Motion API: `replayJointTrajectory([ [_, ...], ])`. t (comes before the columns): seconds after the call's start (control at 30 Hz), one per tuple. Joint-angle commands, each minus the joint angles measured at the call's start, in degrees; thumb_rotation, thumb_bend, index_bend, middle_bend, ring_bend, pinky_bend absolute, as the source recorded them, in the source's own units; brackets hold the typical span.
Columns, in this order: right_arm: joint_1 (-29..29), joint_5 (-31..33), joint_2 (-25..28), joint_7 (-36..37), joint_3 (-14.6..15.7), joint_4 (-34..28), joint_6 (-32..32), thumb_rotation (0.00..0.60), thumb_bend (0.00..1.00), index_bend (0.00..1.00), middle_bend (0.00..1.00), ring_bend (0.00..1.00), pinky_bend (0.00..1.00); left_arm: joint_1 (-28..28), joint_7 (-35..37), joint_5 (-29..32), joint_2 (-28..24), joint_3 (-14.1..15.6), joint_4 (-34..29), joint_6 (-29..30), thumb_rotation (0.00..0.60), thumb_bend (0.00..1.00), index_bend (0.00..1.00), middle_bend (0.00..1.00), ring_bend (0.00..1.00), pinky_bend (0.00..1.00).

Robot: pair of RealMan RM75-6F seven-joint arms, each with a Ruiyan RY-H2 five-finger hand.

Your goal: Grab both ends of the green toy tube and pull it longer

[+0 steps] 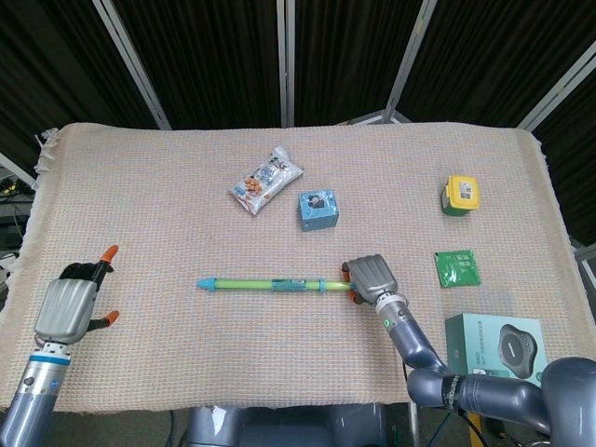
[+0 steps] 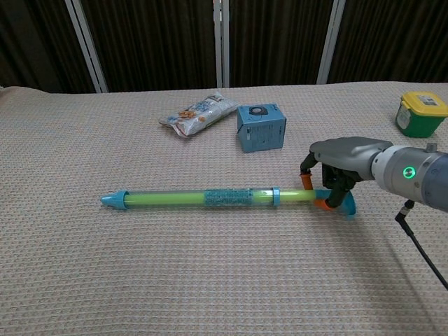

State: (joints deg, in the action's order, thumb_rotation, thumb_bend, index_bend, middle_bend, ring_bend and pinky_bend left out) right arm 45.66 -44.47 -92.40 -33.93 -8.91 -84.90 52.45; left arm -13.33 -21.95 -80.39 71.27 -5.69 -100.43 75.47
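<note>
Here, in the head view, we see the green toy tube (image 1: pixel 270 282) lying flat on the woven cloth of the table (image 1: pixel 168 186), a little nearer to us than the middle, with its blue pointed cap to the left. The right hand (image 1: pixel 370 277) is closed over the right end of the tube, the fingers curled down around it. The left hand (image 1: pixel 70 305) is moving above the near left edge of the table, well apart from the tube; its fingers are curled inward with nothing in them, and only two orange tips stick out. Behind the tube lie a snack packet (image 1: pixel 266 179) and a small blue box (image 1: pixel 318 210). On the right side we see a yellow and green container (image 1: pixel 461 196), a green sachet (image 1: pixel 457 268) and, at the near right, a green box with a round device printed on it (image 1: pixel 494 347).

In the chest view, the tube (image 2: pixel 210 198) lies from left to right across the cloth. The right hand (image 2: pixel 339 168) grasps its right end, orange fingertips (image 2: pixel 306 181) pressing against the tube just beside the blue end piece. The blue box (image 2: pixel 260 127) and the snack packet (image 2: pixel 199 114) are farther back, and the yellow and green container (image 2: pixel 422 113) stands at the far right. The left hand does not show in this view.
</note>
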Motion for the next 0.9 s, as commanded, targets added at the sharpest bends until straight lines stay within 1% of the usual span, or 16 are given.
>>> replayJointTrajectory([
  [0.03, 0.4, 1.0, 0.3, -0.7, -0.1, -0.5, 0.5, 0.600, 0.45, 0.65, 1.00, 1.00, 1.00, -5.0, 3.9, -0.7, 3.6, -1.9, 5.2, -5.4, 0.600, 0.00, 0.08, 0.84, 0.82, 0.97],
  [0.1, 0.7, 1.5, 0.3, -1.0, -0.2, -0.7, 0.7, 0.600, 0.45, 0.66, 1.00, 1.00, 1.00, -7.3, 6.1, -1.1, 5.1, -2.2, 7.6, -8.3, 0.600, 0.00, 0.14, 0.87, 0.85, 1.00],
  [0.13, 0.8, 1.8, 0.3, -1.2, -0.3, -0.8, 0.9, 0.600, 0.45, 0.66, 1.00, 1.00, 1.00, -8.6, 7.3, -0.9, 6.0, -2.4, 8.7, -10.2, 0.600, 0.00, 0.17, 0.88, 0.86, 1.00],
  [0.23, 1.2, 2.5, 0.4, -1.7, -0.3, -1.0, 1.2, 0.600, 0.46, 0.66, 1.00, 1.00, 1.00, -12.1, 8.6, 0.9, 8.3, -3.2, 11.5, -15.2, 0.600, 0.03, 0.21, 0.90, 0.87, 1.00],
  [0.33, 1.4, 2.9, 0.4, -2.1, -0.2, -1.1, 1.7, 0.600, 0.46, 0.66, 1.00, 1.00, 1.00, -14.4, 7.5, 5.0, 9.9, -4.0, 11.8, -19.4, 0.600, 0.09, 0.22, 0.90, 0.87, 1.00],
  [0.43, 1.6, 3.6, 0.4, -2.3, -0.3, -1.2, 1.8, 0.600, 0.46, 0.67, 1.00, 1.00, 1.00, -17.2, 5.4, 11.8, 11.0, -5.4, 10.9, -24.4, 0.600, 0.10, 0.24, 0.90, 0.87, 1.00],
  [0.57, 2.1, 4.7, 0.5, -2.7, -0.3, -1.4, 1.8, 0.600, 0.46, 0.67, 1.00, 1.00, 1.00, -20.8, 2.0, 17.3, 14.2, -6.5, 12.0, -26.9, 0.600, 0.12, 0.31, 0.90, 0.87, 1.00],
  [0.73, 2.3, 5.3, 0.6, -2.8, -0.1, -1.6, 1.9, 0.600, 0.46, 0.67, 1.00, 1.00, 1.00, -23.2, 0.8, 20.1, 17.6, -6.3, 14.5, -27.6, 0.600, 0.17, 0.36, 0.90, 0.87, 1.00],
  [0.9, 2.5, 5.2, 0.7, -2.6, 0.2, -2.1, 2.1, 0.600, 0.47, 0.67, 1.00, 1.00, 1.00, -24.9, 1.3, 21.8, 20.0, -6.1, 16.5, -28.1, 0.600, 0.19, 0.37, 0.90, 0.87, 1.00],
])
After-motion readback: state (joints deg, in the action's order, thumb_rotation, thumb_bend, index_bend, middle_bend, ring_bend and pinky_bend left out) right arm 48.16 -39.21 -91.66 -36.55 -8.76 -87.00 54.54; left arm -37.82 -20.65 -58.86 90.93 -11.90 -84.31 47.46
